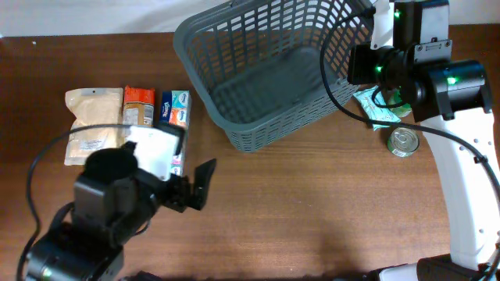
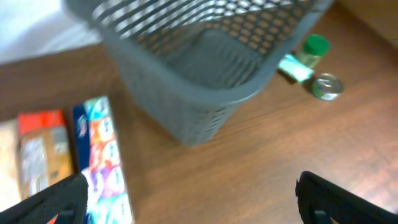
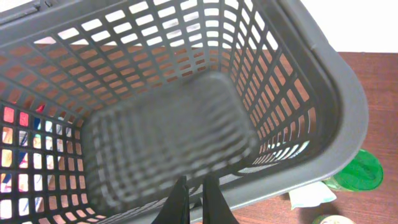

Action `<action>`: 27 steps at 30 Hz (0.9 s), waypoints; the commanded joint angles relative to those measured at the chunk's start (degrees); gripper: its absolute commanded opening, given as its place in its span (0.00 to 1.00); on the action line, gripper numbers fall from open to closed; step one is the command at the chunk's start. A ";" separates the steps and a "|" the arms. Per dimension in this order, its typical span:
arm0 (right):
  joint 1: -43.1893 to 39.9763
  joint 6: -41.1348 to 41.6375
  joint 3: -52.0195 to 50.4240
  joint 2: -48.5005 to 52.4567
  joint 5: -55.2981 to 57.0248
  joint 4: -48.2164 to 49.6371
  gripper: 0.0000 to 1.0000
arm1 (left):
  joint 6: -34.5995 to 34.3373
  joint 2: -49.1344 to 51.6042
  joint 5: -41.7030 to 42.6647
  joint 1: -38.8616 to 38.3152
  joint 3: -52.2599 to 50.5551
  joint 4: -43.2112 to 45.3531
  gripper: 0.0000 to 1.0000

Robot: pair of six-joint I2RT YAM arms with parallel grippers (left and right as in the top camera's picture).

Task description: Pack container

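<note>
The container (image 1: 281, 125), a big dark grey slotted basket, sits tilted at the back of the table with nothing inside it. My right gripper (image 1: 353, 64) is at its right rim. In the right wrist view the two fingers (image 3: 198, 199) are shut on the basket's near rim (image 3: 348, 118), and the basket looks blurred. My left gripper (image 1: 191, 160) hovers wide open over the table at the front left, holding nothing. From the left wrist, its fingers (image 2: 193, 202) frame bare wood, with the basket (image 2: 186, 106) ahead.
A beige pouch (image 1: 92, 125), an orange box (image 1: 139, 105) and a blue tissue pack (image 1: 175, 109) lie in a row at the left. A tin can (image 1: 403, 141), a green-lidded jar (image 1: 394, 101) and a pale green packet (image 1: 375, 109) lie right of the basket.
</note>
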 commanded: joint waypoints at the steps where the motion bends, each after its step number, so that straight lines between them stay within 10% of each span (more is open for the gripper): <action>1: -0.31 -0.02 1.01 -0.87 0.04 0.44 0.04 | 0.83 3.43 -2.29 -5.11 0.74 2.99 0.99; 7: -0.31 -0.04 1.01 -0.87 0.07 0.66 0.04 | 0.96 7.87 3.43 -6.69 0.74 6.75 0.99; 9: -0.31 -0.04 1.01 -0.87 0.09 0.66 0.04 | 1.20 9.05 5.07 -6.71 0.74 6.99 0.70; 10: -0.31 -0.04 1.01 -0.87 0.09 0.72 0.04 | 1.16 9.70 5.68 -6.78 0.74 7.02 0.20; 11: -0.31 -0.04 1.01 -0.87 0.09 0.85 0.04 | 1.09 10.25 5.97 -6.82 0.74 6.95 0.02; 27: -2.14 -0.04 1.07 6.69 2.73 8.74 0.04 | -6.19 14.86 -18.03 -25.77 -2.51 4.48 0.02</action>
